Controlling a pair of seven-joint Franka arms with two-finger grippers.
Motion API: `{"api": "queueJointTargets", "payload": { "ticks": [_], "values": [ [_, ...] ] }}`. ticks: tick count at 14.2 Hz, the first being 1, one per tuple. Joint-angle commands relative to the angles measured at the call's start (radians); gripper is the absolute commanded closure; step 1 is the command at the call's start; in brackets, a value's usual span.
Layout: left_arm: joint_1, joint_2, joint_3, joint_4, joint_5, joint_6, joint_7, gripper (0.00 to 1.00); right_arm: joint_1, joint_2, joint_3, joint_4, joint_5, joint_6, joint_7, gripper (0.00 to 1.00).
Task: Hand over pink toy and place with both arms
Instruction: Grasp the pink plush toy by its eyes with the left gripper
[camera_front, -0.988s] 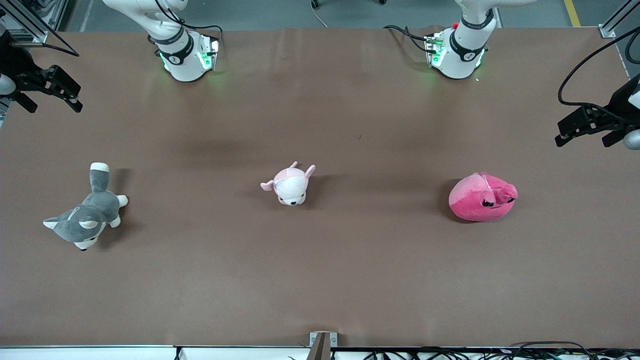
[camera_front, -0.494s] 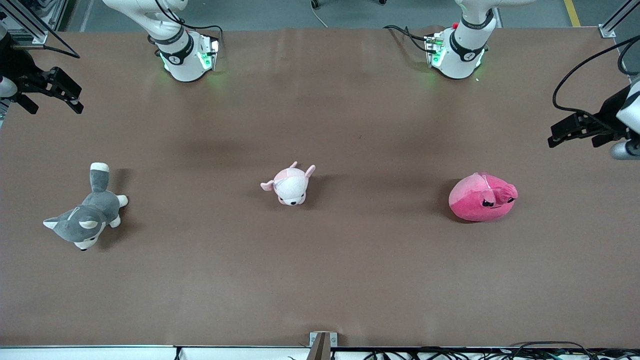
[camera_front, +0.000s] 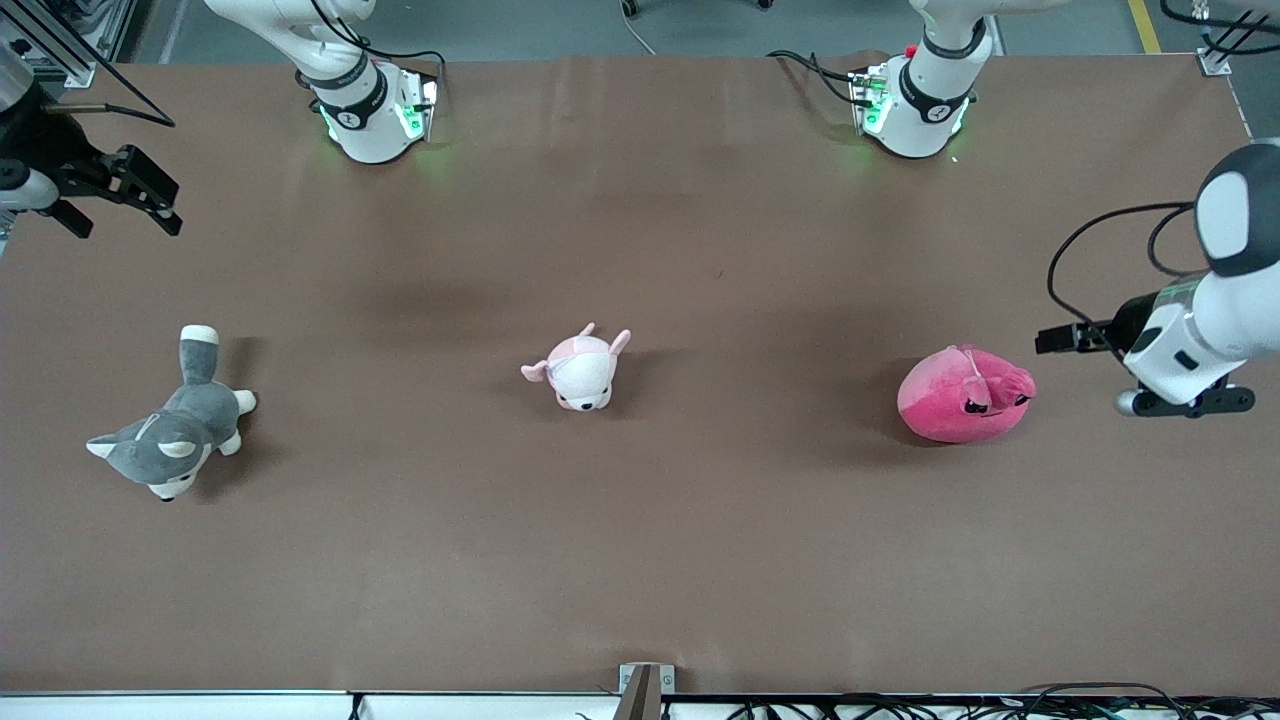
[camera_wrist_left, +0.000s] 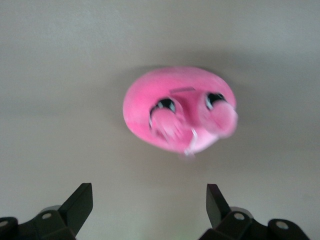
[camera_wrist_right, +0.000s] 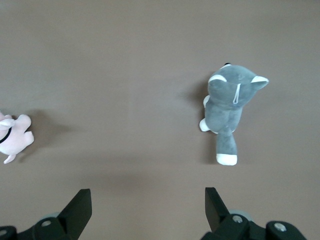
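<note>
Over the last second the left arm has swung in from the desk's edge, and its left end effector (camera_wrist_left: 149, 207), fingers spread wide and empty, now hangs just beside the pink toy (camera_front: 964, 394) at the left arm's end of the desk (camera_front: 640, 560). The toy lies untouched, ahead of the fingertips and right of the middle between them in the left wrist view. This looks like the approach before the first grasp. The right end effector (camera_front: 148, 195), also spread apart and empty, has only drifted slightly and waits near the grey husky plush (camera_front: 170, 425). The pale pink-and-white plush (camera_front: 580, 370) sits mid-desk.
</note>
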Motion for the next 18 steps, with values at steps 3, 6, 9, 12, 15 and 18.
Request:
{"api": "queueJointTargets", "payload": {
  "ticks": [3, 6, 9, 12, 15, 18],
  "values": [
    [0.011, 0.040, -0.004, -0.082, -0.018, 0.149, -0.008, 0.00, 0.008, 0.060, -0.009, 0.074, 0.125, -0.067, 0.004, 0.00],
    [-0.001, 0.080, -0.010, -0.078, -0.019, 0.185, -0.089, 0.00, 0.011, 0.101, -0.010, 0.079, 0.122, -0.095, -0.004, 0.00],
    [-0.005, 0.097, -0.017, -0.078, -0.052, 0.202, -0.111, 0.00, 0.005, 0.155, -0.010, 0.088, 0.119, -0.098, -0.005, 0.00],
    [-0.005, 0.098, -0.018, -0.078, -0.055, 0.202, -0.128, 0.58, 0.008, 0.164, -0.013, 0.105, 0.123, -0.104, -0.018, 0.00],
    [-0.011, 0.094, -0.020, -0.073, -0.053, 0.200, -0.148, 1.00, 0.015, 0.171, -0.010, 0.105, 0.131, -0.115, -0.016, 0.00],
    [-0.017, 0.088, -0.020, -0.056, -0.055, 0.200, -0.166, 1.00, 0.028, 0.172, -0.008, 0.106, 0.177, -0.121, -0.016, 0.01]
  ]
}}
